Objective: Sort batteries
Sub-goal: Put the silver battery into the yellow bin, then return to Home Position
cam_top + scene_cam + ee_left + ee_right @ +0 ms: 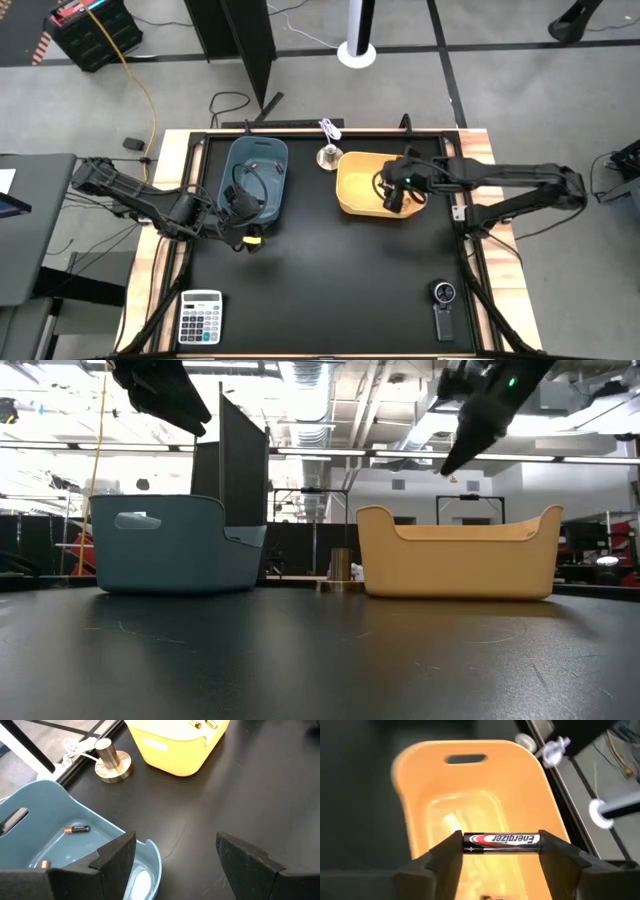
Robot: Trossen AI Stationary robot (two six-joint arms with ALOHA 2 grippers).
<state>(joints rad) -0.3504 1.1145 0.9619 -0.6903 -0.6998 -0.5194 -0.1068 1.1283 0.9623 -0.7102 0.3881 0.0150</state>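
Note:
My right gripper (501,851) is shut on a black battery (502,840) with red-and-white lettering, above the inside of the yellow bin (420,795). In the high view it hovers over that bin's right part (400,192). My left gripper (175,855) is open and touches nothing, above the near end of the blue bin (55,805) and the table beside it (240,215). A dark battery with an orange end (77,829) lies on the blue bin's floor, and another orange tip (44,864) shows beside the left finger. Small batteries (197,725) lie in the yellow bin. My right gripper pinches the black battery between its two fingers, one finger on each end (469,845). The battery spans the gap lengthwise, level, lifted clear above the yellow bin's floor. The fingers come from above, slanting down.
A grey-white calculator (200,318) lies at the near left corner and a black gadget with a round dial (444,305) at the near right. A metal cylinder on a round base (327,156) stands between the bins at the far side. Bare dark table (330,280) lies before the bins.

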